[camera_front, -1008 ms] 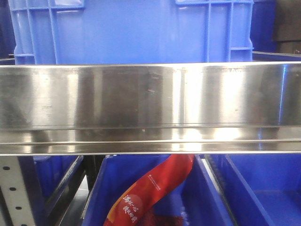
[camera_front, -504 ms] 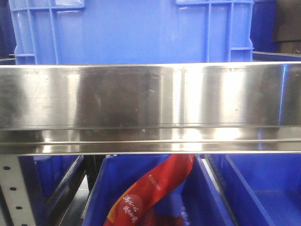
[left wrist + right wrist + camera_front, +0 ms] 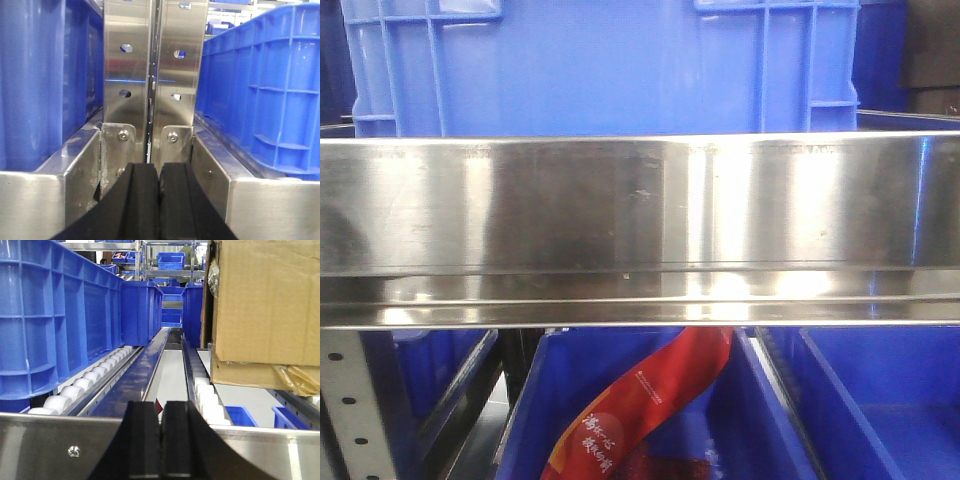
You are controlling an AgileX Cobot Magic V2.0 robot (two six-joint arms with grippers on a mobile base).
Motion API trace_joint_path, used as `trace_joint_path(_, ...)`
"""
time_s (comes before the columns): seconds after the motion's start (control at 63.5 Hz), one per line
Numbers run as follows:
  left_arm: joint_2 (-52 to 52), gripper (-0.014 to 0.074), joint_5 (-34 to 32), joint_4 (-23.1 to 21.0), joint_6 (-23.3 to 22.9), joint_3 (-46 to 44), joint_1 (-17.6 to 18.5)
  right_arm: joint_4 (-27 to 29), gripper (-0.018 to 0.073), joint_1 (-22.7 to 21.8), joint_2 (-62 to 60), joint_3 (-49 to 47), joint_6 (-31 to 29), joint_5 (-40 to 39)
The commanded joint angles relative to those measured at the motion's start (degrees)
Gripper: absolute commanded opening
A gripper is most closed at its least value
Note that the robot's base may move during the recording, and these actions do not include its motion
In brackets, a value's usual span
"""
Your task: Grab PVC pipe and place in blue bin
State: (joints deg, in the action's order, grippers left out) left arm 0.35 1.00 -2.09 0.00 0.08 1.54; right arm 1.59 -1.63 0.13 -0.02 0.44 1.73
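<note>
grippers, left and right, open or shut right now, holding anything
Left gripper: shut, fingers pressed together, nothing between them.
Right gripper: shut, fingers together, holding nothing.

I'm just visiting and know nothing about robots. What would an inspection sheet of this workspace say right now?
Surface: steel shelf rail across the front view; white rollers along the racks.
Job's things: PVC pipe nothing seen; blue bins above and below the rail.
Clutter: red printed bag in a lower bin; cardboard box on the right rack.
Grippers: left tool shut, empty; right tool shut, empty.
Cables: nothing seen.
Surroundings: steel uprights, more shelving behind.
</note>
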Motion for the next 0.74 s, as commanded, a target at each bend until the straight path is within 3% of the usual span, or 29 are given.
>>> trace_joint_path(0.0,-0.3,-0.0111,-0.7,0.3,0.0,-0.1,-0.3,-0.4,-0.0168,0.1,-0.1,0.0,-0.1,-1.4)
trace_joint_path(0.724,-0.3,-0.0111,-0.7,0.3,0.0,-0.1,-0.3,-0.4,-0.0168,0.1,-0.1,0.0,-0.1,-1.4)
